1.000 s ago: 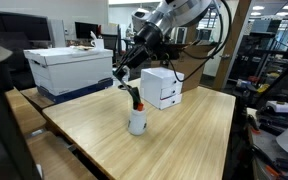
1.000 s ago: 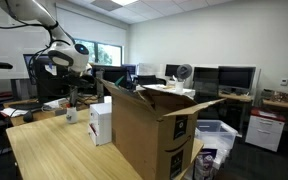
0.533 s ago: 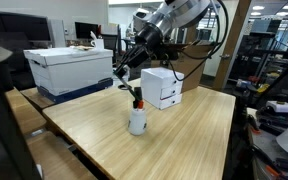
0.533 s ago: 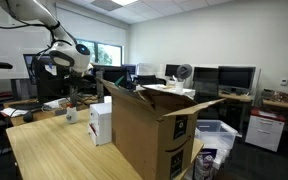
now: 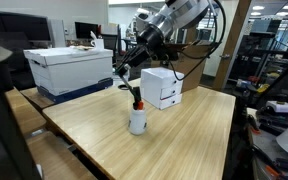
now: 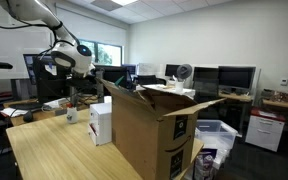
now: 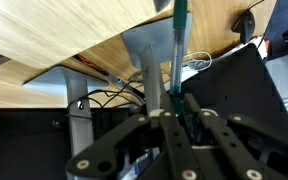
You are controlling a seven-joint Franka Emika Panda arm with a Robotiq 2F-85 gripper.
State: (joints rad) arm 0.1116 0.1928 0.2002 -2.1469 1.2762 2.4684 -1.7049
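Marker (image 7: 176,50), green, stands upright in the wrist view with the jaws nearly shut on its lower end. No writing on it can be read. In an exterior view it hangs at the mouth of a white cup (image 5: 137,123) on the tabletop (image 5: 189,140); whether its tip is inside cannot be told. A white drawer box (image 5: 162,87) sits just behind. The print on the cardboard box (image 6: 149,135) is too small to read.

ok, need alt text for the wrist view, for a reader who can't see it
The gripper, entering from the bottom, is shut on a teal marker that runs up the middle of the frame. Behind them is a light wooden table, with a black panel at right.
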